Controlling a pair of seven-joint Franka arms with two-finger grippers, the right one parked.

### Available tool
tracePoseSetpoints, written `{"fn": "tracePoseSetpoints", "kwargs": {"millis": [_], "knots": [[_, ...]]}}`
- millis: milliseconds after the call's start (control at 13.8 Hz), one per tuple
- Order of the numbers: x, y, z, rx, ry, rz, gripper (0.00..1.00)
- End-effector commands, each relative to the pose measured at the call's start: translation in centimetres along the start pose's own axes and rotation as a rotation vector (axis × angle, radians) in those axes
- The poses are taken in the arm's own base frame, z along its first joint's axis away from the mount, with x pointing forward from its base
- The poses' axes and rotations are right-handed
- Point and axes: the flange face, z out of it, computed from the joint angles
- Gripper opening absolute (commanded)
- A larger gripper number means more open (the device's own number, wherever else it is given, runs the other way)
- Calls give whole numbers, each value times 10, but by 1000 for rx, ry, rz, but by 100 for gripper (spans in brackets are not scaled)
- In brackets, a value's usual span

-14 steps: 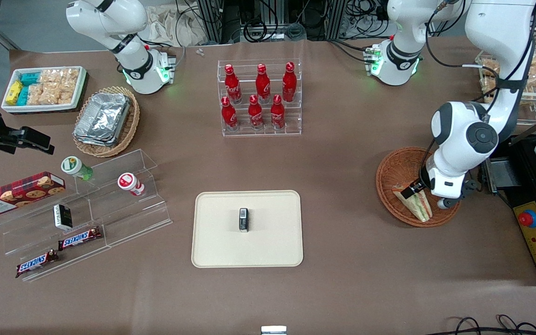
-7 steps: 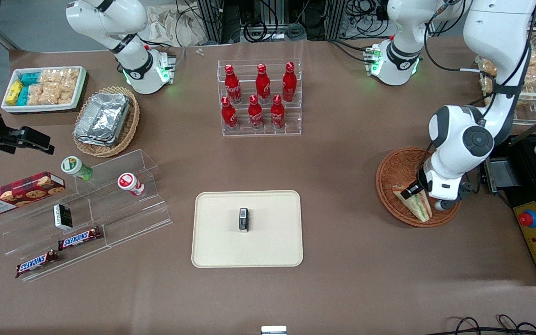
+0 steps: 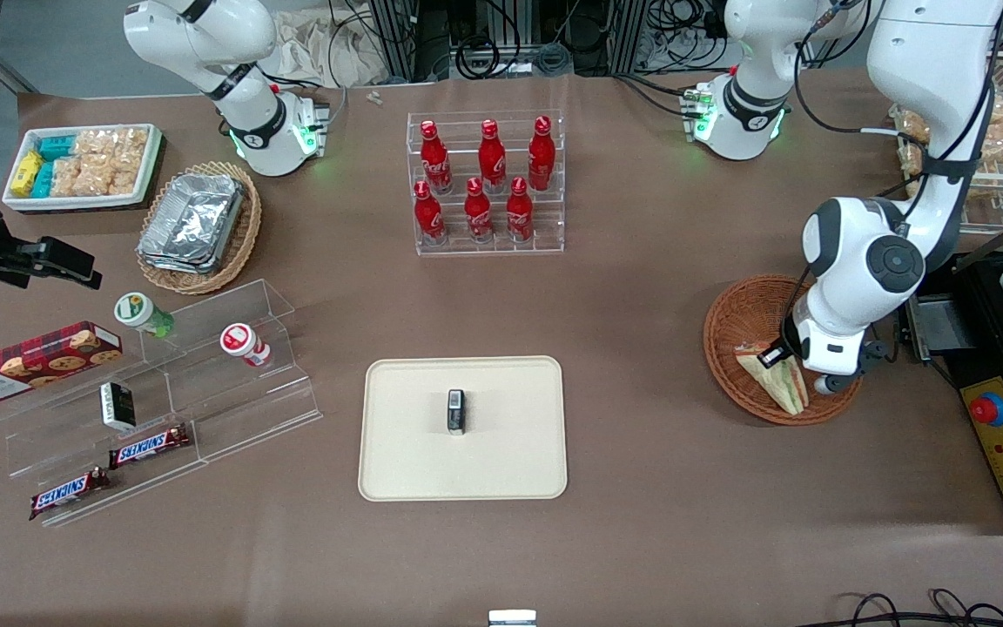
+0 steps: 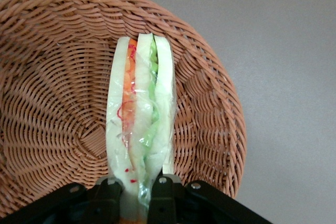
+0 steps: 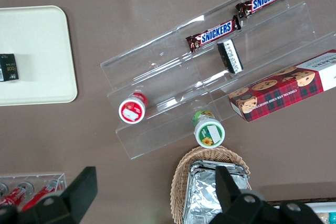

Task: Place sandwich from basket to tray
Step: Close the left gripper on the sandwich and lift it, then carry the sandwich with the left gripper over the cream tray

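Observation:
The sandwich (image 4: 140, 124), a clear-wrapped wedge with red and green filling, is held cut edge up over the round orange-brown basket (image 4: 52, 103). My left gripper (image 4: 135, 190) is shut on its narrow end, one black finger (image 4: 164, 195) on each side. In the front view the gripper (image 3: 784, 357) hangs over the basket (image 3: 750, 309) toward the working arm's end of the table, with the sandwich (image 3: 776, 380) on the basket's nearer part. I cannot tell whether the sandwich still touches the wicker. The cream tray (image 3: 397, 470) lies mid-table, nearer the front camera.
A small black box (image 3: 456, 411) stands on the tray. A clear rack of red bottles (image 3: 486, 183) is farther from the camera than the tray. A black unit with a red button (image 3: 1002, 435) sits beside the basket. Acrylic steps with snacks (image 3: 162, 392) lie toward the parked arm's end.
The wrist has shifted slightly down. The grip has not changed.

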Motion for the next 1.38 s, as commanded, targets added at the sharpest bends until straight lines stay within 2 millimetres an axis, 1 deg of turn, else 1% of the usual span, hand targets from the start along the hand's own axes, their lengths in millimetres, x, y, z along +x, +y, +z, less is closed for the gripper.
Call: {"fn": "tracePoseSetpoints", "kwargs": {"millis": [0, 290, 507, 580, 652, 725, 797, 870, 942, 1014, 1087, 1159, 1232, 1304], "knots": [[9, 8, -32, 22, 6, -15, 13], [35, 28, -116, 139, -69, -4, 13], [41, 34, -190, 173, -99, 3, 12], [40, 43, -216, 176, -104, 8, 12], [36, 55, -244, 175, -103, 26, 12], [26, 69, -265, 173, -104, 54, 12], [10, 88, -278, 162, -97, 94, 12], [-10, 111, -287, 142, -87, 143, 12], [-30, 135, -285, 132, -93, 196, 12], [-47, 158, -278, 123, -103, 244, 12], [-64, 181, -264, 118, -122, 297, 13], [-77, 208, -250, 95, -132, 338, 16], [-90, 240, -228, 71, -138, 377, 21], [-103, 264, -207, 80, -131, 414, 21]]}}
